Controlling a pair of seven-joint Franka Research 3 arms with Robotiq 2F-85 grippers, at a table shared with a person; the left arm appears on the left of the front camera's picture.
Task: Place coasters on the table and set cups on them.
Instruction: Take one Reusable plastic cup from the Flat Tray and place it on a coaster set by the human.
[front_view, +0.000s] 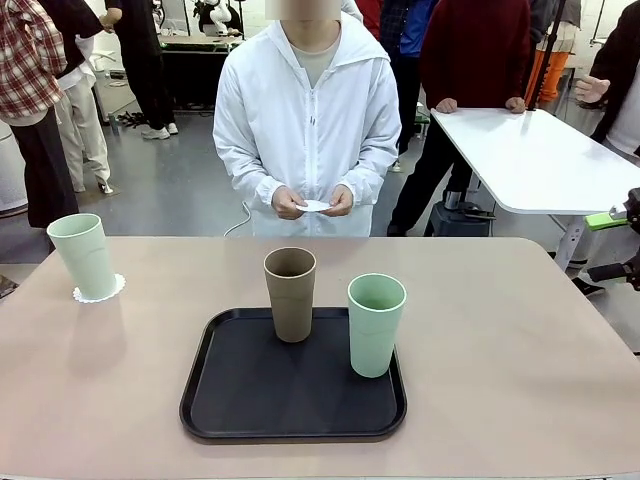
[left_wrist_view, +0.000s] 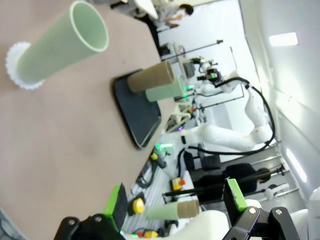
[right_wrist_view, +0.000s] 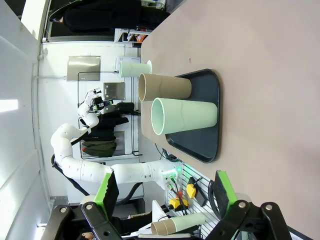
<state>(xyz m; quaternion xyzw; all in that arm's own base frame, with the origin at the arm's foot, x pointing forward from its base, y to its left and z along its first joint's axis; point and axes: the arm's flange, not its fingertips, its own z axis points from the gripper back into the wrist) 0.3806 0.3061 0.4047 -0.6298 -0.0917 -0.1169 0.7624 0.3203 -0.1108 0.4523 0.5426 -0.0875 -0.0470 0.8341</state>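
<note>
Waits with left gripper (left_wrist_view: 176, 200) and right gripper (right_wrist_view: 165, 191) wide open, empty, one mint cup (front_view: 82, 255) on its coaster (front_view: 100, 291) at counter (front_view: 520, 330) left; likely needs the person's coaster (front_view: 315, 206) laid before lifting the brown cup (front_view: 290, 293)

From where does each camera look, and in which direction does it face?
Front: fixed at the robot's side, faces across the table to the person's hands.
Left wrist: behind the open left gripper, faces the tray.
Right wrist: behind the open right gripper, faces the tray too.
All three share the tray's brown cup.
</note>
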